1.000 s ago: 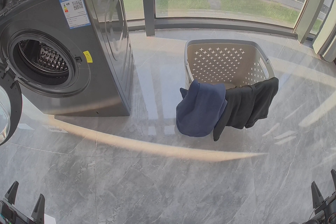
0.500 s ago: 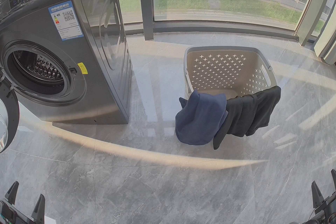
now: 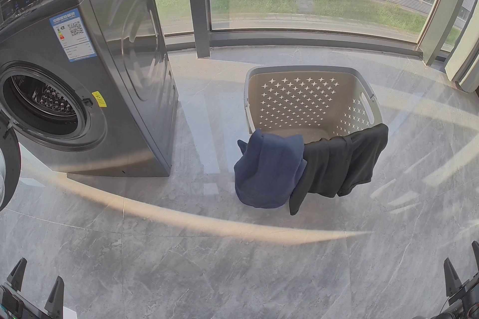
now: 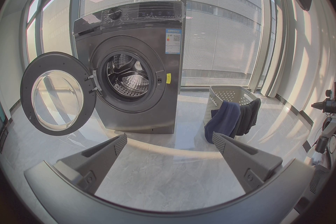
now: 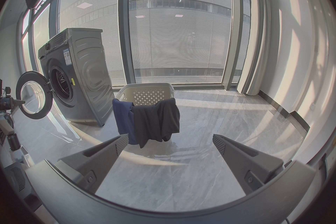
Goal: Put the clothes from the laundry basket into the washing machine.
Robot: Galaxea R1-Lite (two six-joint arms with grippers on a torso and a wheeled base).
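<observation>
Navy garment (image 3: 269, 168) and black garment (image 3: 344, 160) drape along the laundry basket (image 3: 309, 70) at its near rim; right end effector (image 3: 461, 255) sits nearer it than left end effector (image 3: 40, 271), both spread, empty.

Left tool (image 4: 168, 136), right tool (image 5: 169, 137): dark grey, wedge-shaped, textured inner faces, round screws.

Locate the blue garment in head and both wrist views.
Head: blue garment, picture centre, draped over near rim of laundry basket.
Left wrist: blue garment on that rim, between washing machine and black garment.
Right wrist: blue garment likewise, on the machine's side.
Shared landmark: the basket.
</observation>
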